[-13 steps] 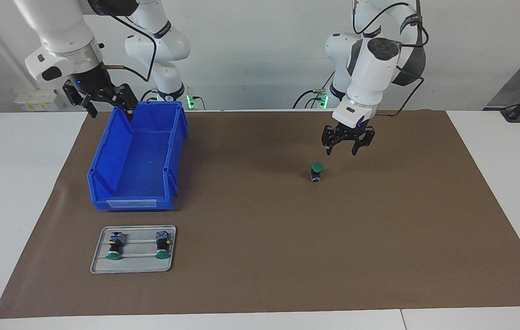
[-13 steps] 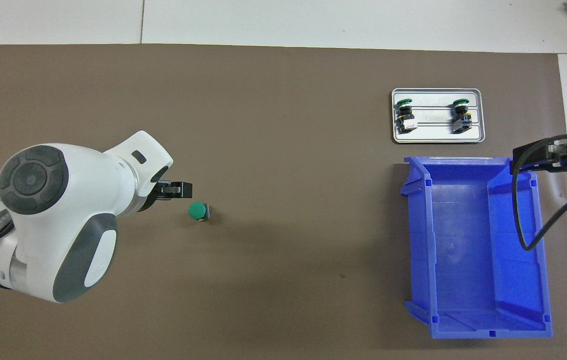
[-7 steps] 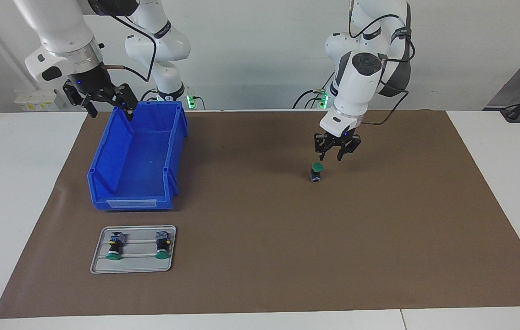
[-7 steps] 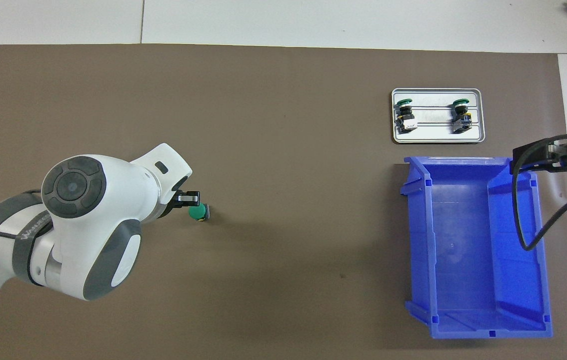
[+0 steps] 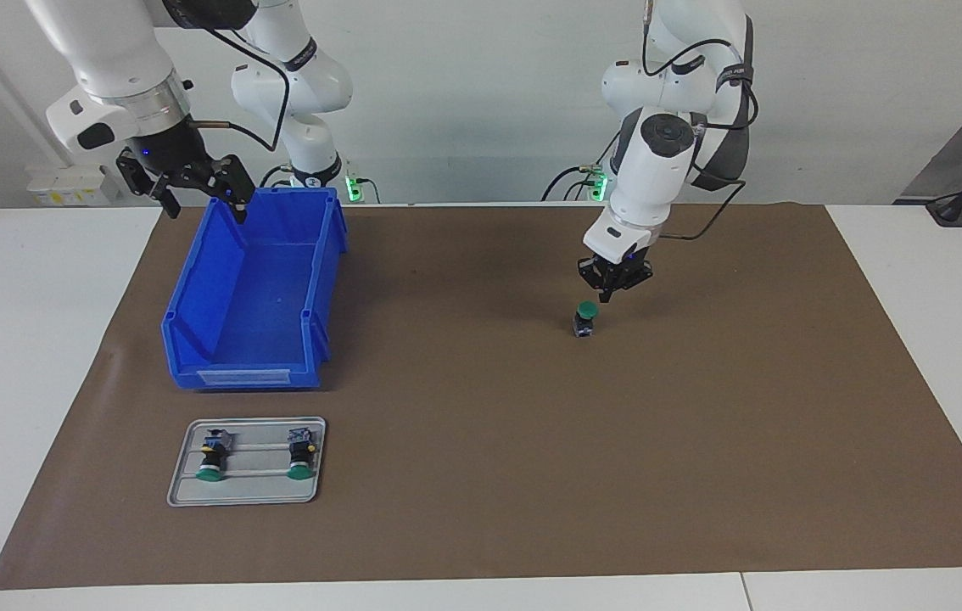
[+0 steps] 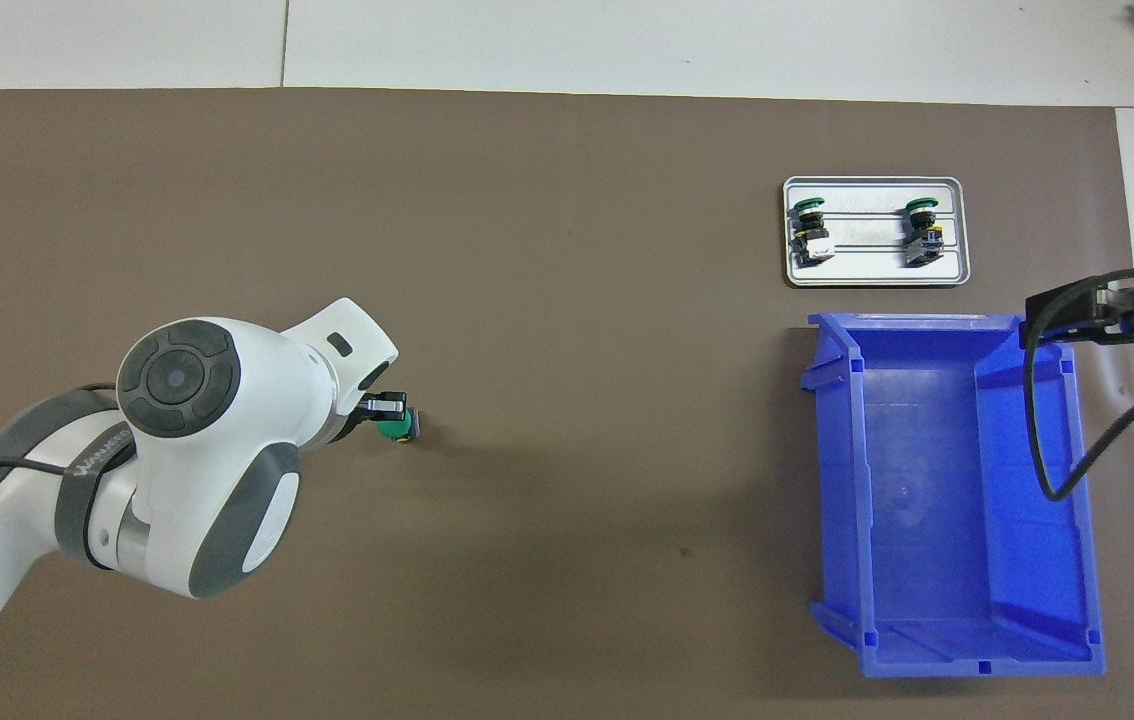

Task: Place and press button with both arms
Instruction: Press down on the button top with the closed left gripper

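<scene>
Facing view | left hand (image 5: pixel 610 293) pinched together, empty, just above button (image 5: pixel 586 316) | right hand (image 5: pixel 192 188) apart over bin (image 5: pixel 254 293) | risk: I push off-centre, button tips.

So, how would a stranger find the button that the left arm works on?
On the brown mat, look toward the left arm's end. One green-capped button stands upright there alone, under the left claw. The two similar ones lie on the metal tray.

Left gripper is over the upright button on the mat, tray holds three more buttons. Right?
Not quite: the tray holds two, as the overhead view shows. The left gripper is indeed over the upright button on the mat.
</scene>
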Controlling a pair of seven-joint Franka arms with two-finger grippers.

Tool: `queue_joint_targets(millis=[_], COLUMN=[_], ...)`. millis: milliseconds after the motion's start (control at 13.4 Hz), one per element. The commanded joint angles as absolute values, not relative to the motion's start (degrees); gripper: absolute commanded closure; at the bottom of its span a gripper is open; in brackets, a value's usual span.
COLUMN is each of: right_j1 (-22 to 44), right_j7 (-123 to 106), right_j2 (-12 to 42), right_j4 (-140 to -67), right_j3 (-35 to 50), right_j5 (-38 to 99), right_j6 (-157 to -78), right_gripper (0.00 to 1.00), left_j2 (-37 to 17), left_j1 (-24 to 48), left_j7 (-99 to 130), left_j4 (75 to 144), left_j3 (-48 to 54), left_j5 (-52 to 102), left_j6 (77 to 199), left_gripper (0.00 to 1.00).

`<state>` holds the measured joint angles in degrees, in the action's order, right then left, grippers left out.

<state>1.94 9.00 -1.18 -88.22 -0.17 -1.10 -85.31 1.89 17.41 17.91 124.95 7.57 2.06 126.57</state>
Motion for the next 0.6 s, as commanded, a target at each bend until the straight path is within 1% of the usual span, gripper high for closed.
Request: queue_joint_targets(millis=[0, 224, 524], right_j1=[1.58, 1.5, 1.58], right_j7=[7.73, 7.73, 7.73], right_j2=[-2.55, -2.55, -2.55], right_j4=[-89.65, -89.65, -89.65], right_j3=[-0.09, -0.09, -0.09], right_j5=[-0.09, -0.09, -0.09], right_j6=[-85.61, -85.61, -85.61], right_gripper=[0.0, 0.0, 0.0], left_j2=[1.76, 0.01, -0.44], left_j1=[18.72, 19.42, 19.6], left_j7=[18.46, 18.54, 18.63], left_j4=[127.44, 127.79, 127.88], left_j3=[6.86, 6.86, 6.86], left_j5=[0.79, 0.79, 0.79], left_j6=[130.95, 132.97, 133.15], left_gripper=[1.0, 1.0, 1.0])
